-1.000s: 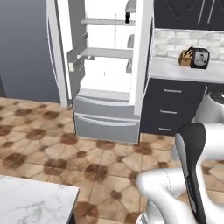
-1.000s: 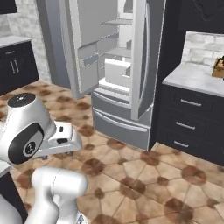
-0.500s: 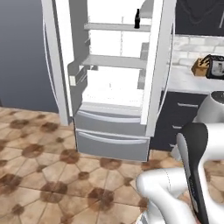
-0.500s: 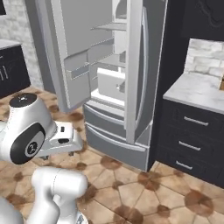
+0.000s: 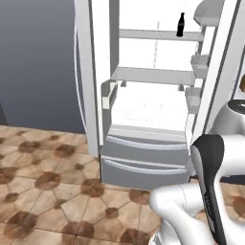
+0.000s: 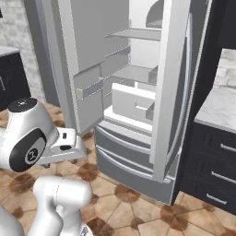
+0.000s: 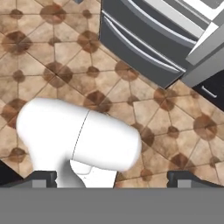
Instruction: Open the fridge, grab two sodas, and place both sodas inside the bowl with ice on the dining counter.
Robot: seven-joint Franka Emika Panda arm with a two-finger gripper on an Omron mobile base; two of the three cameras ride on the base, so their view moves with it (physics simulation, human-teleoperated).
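Observation:
The grey fridge [image 5: 143, 158] stands open, both doors swung wide and its white interior and grey shelves on show. One small black soda [image 5: 181, 24] stands upright on an upper shelf, near the right door's bins. In the right base view the fridge [image 6: 138, 156] is ahead and my arm's wrist [image 6: 64, 146] is folded low at the left, well short of it. My gripper [image 7: 113, 179] is open and empty, its fingertips [image 7: 43, 177] wide apart, looking down at the floor tiles and the fridge's bottom drawers [image 7: 144, 48]. The bowl and the dining counter are out of view.
Dark cabinets with drawers [image 6: 214, 177] and a light marble top [image 6: 216, 103] stand right of the fridge. Its open right door [image 6: 173, 87] juts out toward me. Another dark cabinet [image 6: 9, 76] stands at the far left. Brown patterned tile floor [image 5: 48, 191] lies between me and the fridge.
The base has driven closer to the fridge, so the whole scene has shifted and the fridge looms larger. The folded arm and open gripper keep their pose.

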